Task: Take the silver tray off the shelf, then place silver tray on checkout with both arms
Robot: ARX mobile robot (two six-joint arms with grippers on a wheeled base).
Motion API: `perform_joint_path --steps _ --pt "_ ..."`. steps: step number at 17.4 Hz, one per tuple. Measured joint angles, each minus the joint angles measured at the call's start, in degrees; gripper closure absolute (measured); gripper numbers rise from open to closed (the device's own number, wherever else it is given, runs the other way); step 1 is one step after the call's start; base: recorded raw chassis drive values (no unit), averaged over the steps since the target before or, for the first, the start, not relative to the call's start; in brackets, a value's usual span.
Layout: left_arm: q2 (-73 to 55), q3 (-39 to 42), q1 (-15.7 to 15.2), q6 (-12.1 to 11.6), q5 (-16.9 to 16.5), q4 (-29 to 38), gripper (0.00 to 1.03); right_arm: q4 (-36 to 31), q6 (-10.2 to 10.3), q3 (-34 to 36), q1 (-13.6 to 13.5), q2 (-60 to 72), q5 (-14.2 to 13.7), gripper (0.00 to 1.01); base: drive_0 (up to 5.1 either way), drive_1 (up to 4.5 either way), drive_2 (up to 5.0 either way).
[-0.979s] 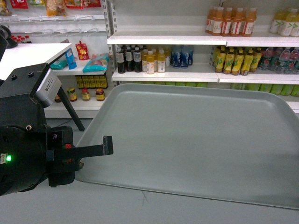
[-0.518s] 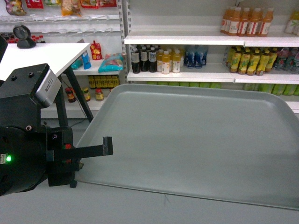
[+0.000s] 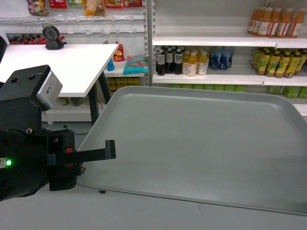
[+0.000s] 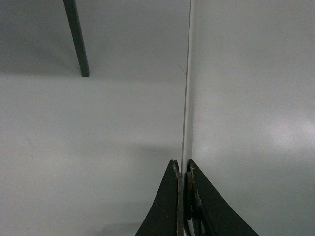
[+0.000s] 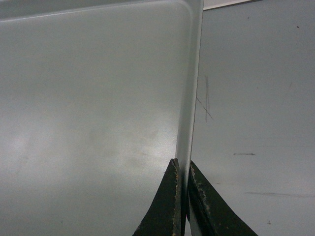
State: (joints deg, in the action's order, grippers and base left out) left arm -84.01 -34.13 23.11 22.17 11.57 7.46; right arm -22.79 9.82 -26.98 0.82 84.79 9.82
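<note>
Above floor, silver tray (image 3: pixel 201 143) (rim) pinched btwn claws (image 4: pixel 183 172).

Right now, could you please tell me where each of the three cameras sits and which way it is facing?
Head: rides on the robot, looks forward and slightly down over the silver tray toward the checkout and drink shelves; the left arm shows.
Left wrist: on the left arm, looks along the tray's edge; left end effector pinches the rim, floor below.
Right wrist: on the right arm, looks along the opposite rim; right end effector pinches it.
Shared: all three see the tray.
</note>
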Motion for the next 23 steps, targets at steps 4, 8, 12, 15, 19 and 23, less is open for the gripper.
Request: perform_joint_path --steps 4,8,12,15,19,23 --pt "0.0 0.0 0.0 0.0 0.0 0.1 1.01 0.0 0.0 0.0 0.0 0.0 0.0 0.98 -5.1 2.39 2.4" --pt "0.0 0.0 0.0 0.0 0.0 0.0 1.01 0.0 0.0 0.0 0.0 0.0 0.0 0.98 -5.1 2.39 2.4" --pt "0.0 0.0 0.0 0.0 0.0 0.0 1.01 0.0 0.0 0.0 0.0 0.0 0.0 0.98 -5.1 2.39 2.4" --pt "0.0 0.0 0.0 0.0 0.0 0.0 1.01 0.0 0.0 0.0 0.0 0.0 0.0 0.98 -5.1 2.39 2.4" --pt "0.0 0.0 0.0 0.0 0.0 0.2 1.01 -0.1 0.0 0.0 0.0 0.0 0.0 0.98 -5.1 2.39 2.4" --pt "0.0 0.0 0.0 0.0 0.0 0.0 1.01 0.0 0.0 0.0 0.0 0.0 0.0 0.98 -5.1 2.39 2.4"
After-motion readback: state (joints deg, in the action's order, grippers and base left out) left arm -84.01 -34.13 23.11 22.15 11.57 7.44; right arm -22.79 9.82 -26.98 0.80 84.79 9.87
